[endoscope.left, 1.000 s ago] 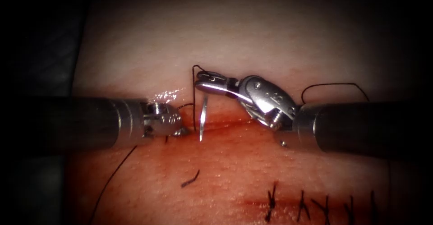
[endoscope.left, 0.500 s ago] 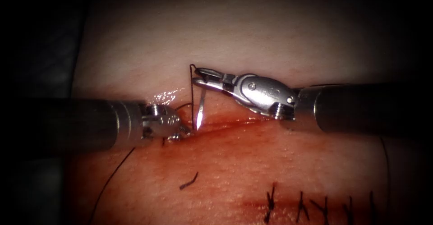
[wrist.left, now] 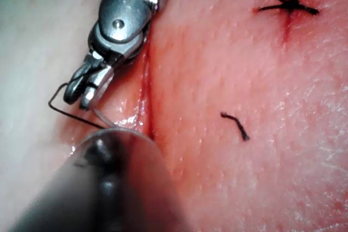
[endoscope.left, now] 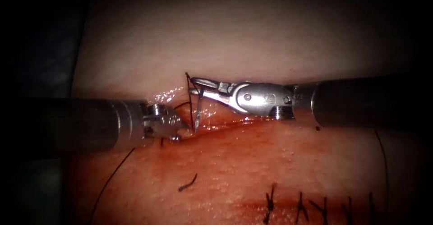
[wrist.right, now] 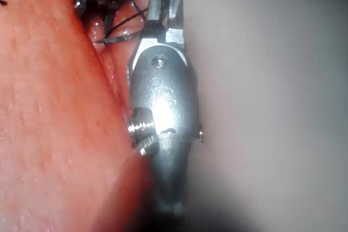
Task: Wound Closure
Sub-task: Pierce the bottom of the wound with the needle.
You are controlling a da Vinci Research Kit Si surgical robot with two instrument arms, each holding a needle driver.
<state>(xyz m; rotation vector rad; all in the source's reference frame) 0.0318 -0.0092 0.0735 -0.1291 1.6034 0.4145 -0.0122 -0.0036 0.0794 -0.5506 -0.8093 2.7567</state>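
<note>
While right end effector (endoscope.left: pixel 198 86) has open jaws around needle (endoscope.left: pixel 198 112) near its tail, tip seemingly at cut (endoscope.left: pixel 225 125), left end effector (endoscope.left: pixel 182 126) unreadable.

Engraved "IS" readable on right end effector (wrist.right: pixel 163 4) body; other marking illegible.

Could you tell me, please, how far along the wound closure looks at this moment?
Done: a row of dark stitches already closes a lower wound. In hand: the right pincer is open at the needle near its thread end, the tip pointing down at the cut beside the left pincer, which presses on the tissue. Whether the tip has entered is unclear. Left: most of this cut lies open.
</note>
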